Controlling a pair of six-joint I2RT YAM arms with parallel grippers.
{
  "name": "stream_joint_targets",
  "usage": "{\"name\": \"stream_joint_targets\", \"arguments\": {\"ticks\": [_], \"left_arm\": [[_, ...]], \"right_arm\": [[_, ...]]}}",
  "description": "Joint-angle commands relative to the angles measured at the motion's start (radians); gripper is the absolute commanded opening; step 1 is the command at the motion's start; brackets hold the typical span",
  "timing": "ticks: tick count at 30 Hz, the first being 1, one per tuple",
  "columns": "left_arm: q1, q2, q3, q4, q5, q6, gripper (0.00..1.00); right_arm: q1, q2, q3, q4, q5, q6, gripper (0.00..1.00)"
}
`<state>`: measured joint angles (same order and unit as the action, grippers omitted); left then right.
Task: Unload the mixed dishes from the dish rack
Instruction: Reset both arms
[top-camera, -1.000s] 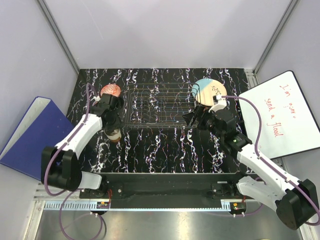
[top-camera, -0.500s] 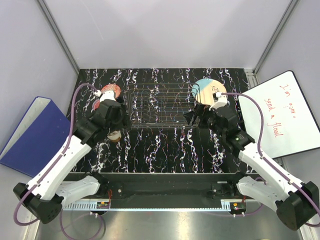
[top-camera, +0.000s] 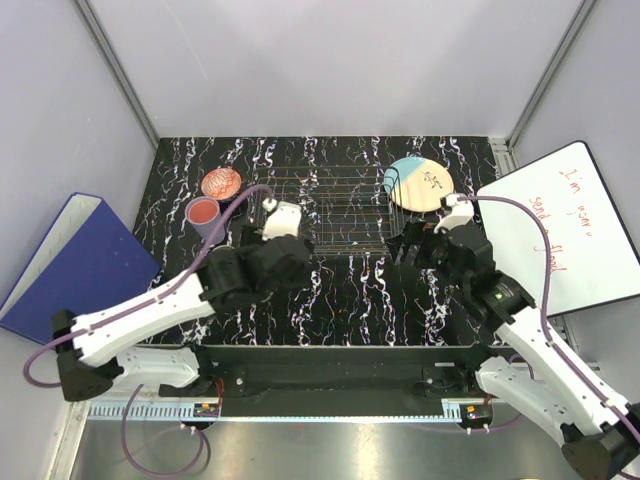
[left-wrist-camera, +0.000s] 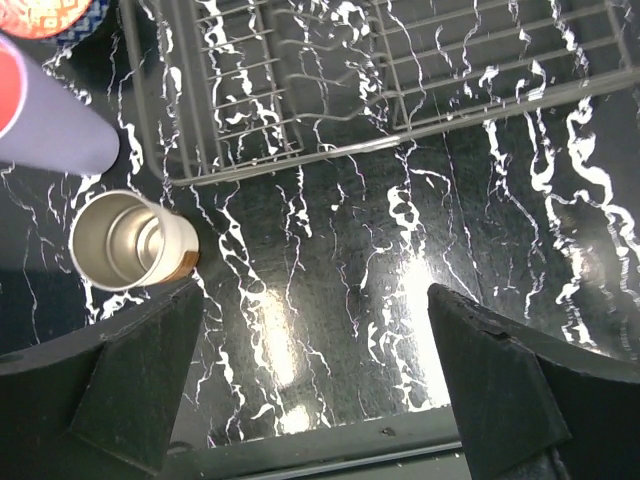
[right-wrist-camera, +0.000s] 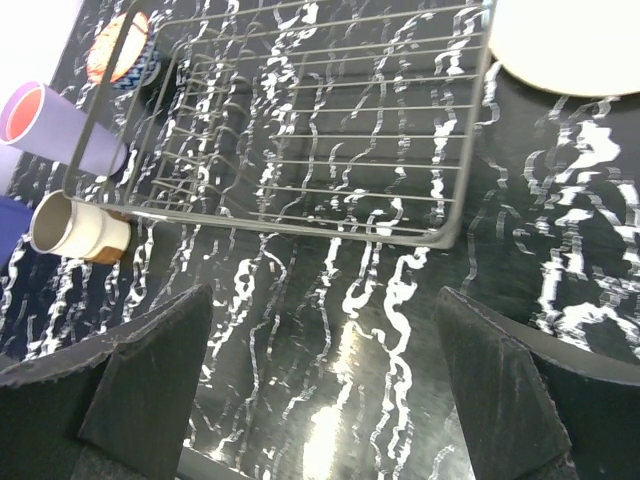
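Black marble-patterned bench (top-camera: 340, 290) with white veining is seen beneath both arms. Nearest the bases, the left pincer (left-wrist-camera: 315, 300) is held above the bench with its fingers spread wide apart and nothing between them. The right pincer (right-wrist-camera: 322, 310) is likewise spread wide and unladen, just in front of the rack's near right corner.

A small whitish cup (left-wrist-camera: 130, 240) with a brown band at its foot is stood upright on the bench. It is just outside the near left corner of the rectangular, low-walled dish rack (top-camera: 340, 200) of thin dark wire, and its greyish inside is seen bare. Just beyond it, a lavender cup (top-camera: 204, 214) with a salmon-pink inside is stood beside the rack's left wall. Within the rack, only the bench's veining is seen through the grid.

Farther back, a mottled red-orange bowl (top-camera: 221, 182) is set on the bench off the far left corner. A round light-blue-and-cream plate (top-camera: 418, 184) is laid flat by the far right corner, outside the wire.
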<state>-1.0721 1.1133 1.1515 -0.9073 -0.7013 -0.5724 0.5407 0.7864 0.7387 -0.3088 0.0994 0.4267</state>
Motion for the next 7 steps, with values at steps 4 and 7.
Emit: {"name": "stream_joint_targets", "arguments": {"ticks": [4,7], "left_arm": [[-0.043,0.065,0.033,0.114,-0.032,0.051,0.99],[-0.043,0.034,0.022,0.169,-0.012,0.065,0.99]], "right_arm": [[0.013,-0.061,0.07,-0.116,0.094,-0.051,1.0],[0.013,-0.059,0.071,-0.119,0.098,-0.043,1.0]]}}
